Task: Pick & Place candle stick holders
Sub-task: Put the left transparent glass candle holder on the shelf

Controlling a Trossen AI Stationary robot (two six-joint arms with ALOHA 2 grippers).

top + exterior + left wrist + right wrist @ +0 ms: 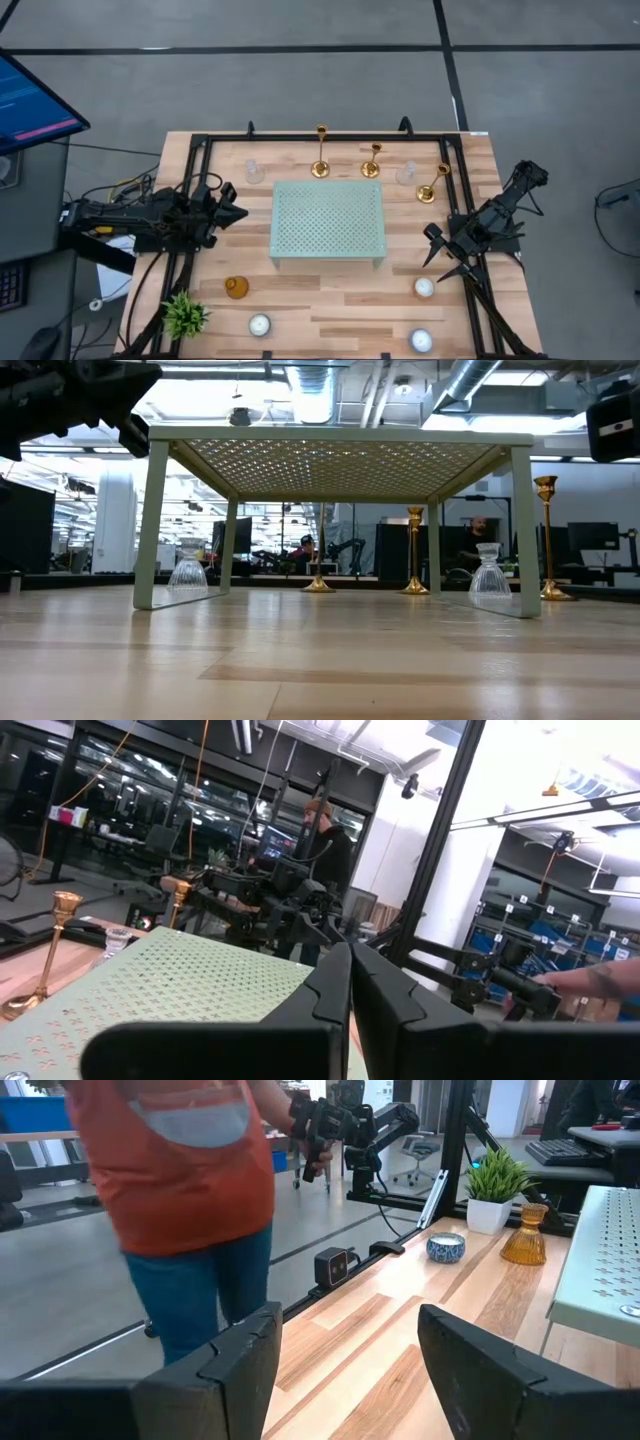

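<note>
Three gold candle stick holders (372, 160) stand upright along the far edge of the desk (330, 290), just behind the pale green perforated rack (328, 222) at its middle; the tallest is toward the left, a shorter one beside it, and the third off toward the right corner, near a small clear glass cup (405, 173). None of them has been touched yet, so I'd say the job is at its very start, with both arms parked at the sides. The left gripper (236, 212) hovers at the left edge of the rack, its fingers pressed together and holding nothing. The right gripper (433, 252) hangs over the right side of the desk, its fingers parted and empty, pointing across the wood toward an amber glass cup (524, 1237) and a small potted plant (494, 1190). A person in an orange top stands beyond the desk edge in the right wrist view. The next move, as I judge it, calls for the right gripper to swing toward the nearest holder and close on its thin stem without tipping it.
</note>
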